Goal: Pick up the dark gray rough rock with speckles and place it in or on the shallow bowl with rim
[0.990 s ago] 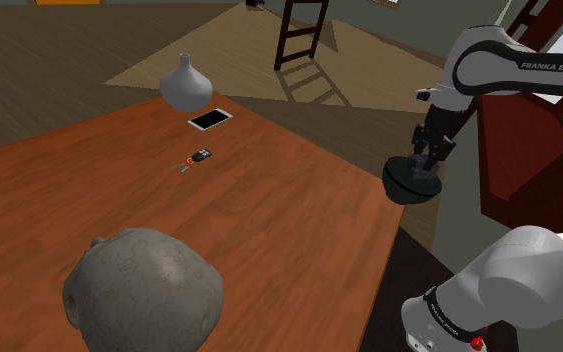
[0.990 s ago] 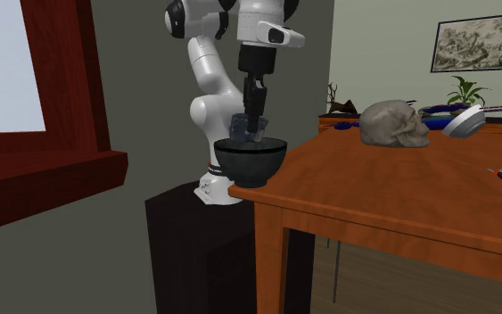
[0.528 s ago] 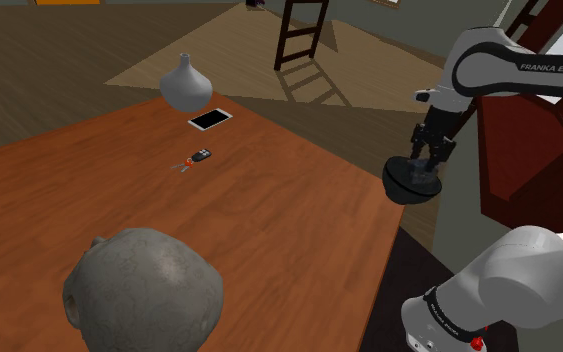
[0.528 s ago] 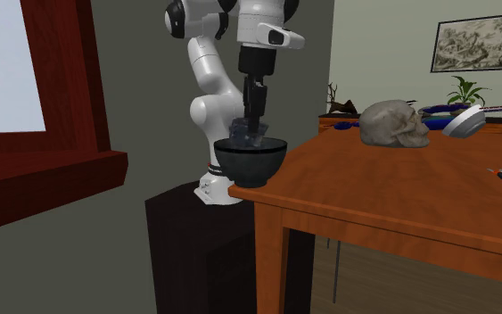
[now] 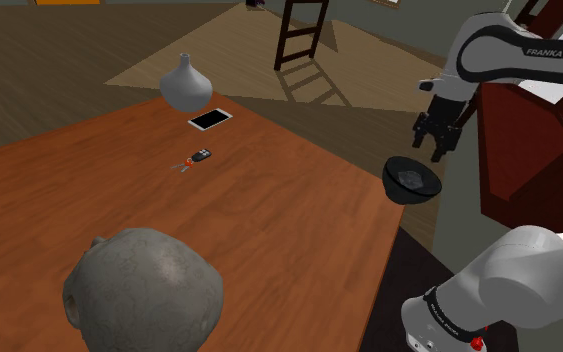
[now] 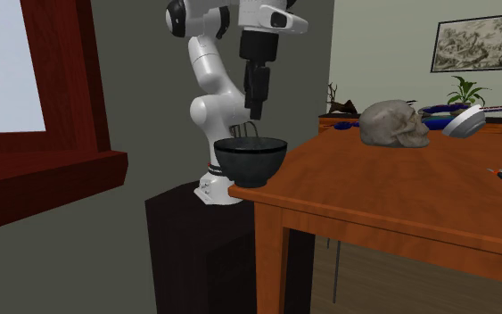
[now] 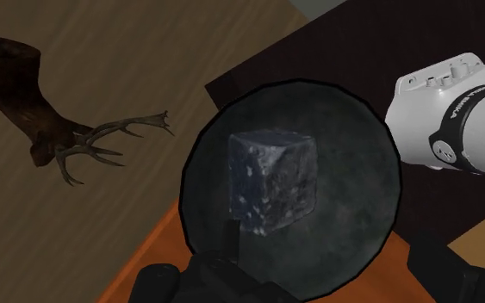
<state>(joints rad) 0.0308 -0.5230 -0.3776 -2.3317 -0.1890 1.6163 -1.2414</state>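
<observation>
Risen above bowl: gripper, jaws apart, empty — rock lies inside. Hazard: bowl perches at table corner — nudge could topple it.

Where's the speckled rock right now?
The rock lies inside the dark bowl on the table corner at the shoulder view's right, under the end effector.

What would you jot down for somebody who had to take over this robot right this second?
Gripper: open, empty, hovering above the bowl.
Rock: dark with pale speckles, lying inside the black bowl, free of the fingers.
Bowl: upright at the corner of the wooden table, next to the robot's stand.
Done: rock picked up and placed in the bowl.
Left: probably nothing but drawing the arm clear.
</observation>
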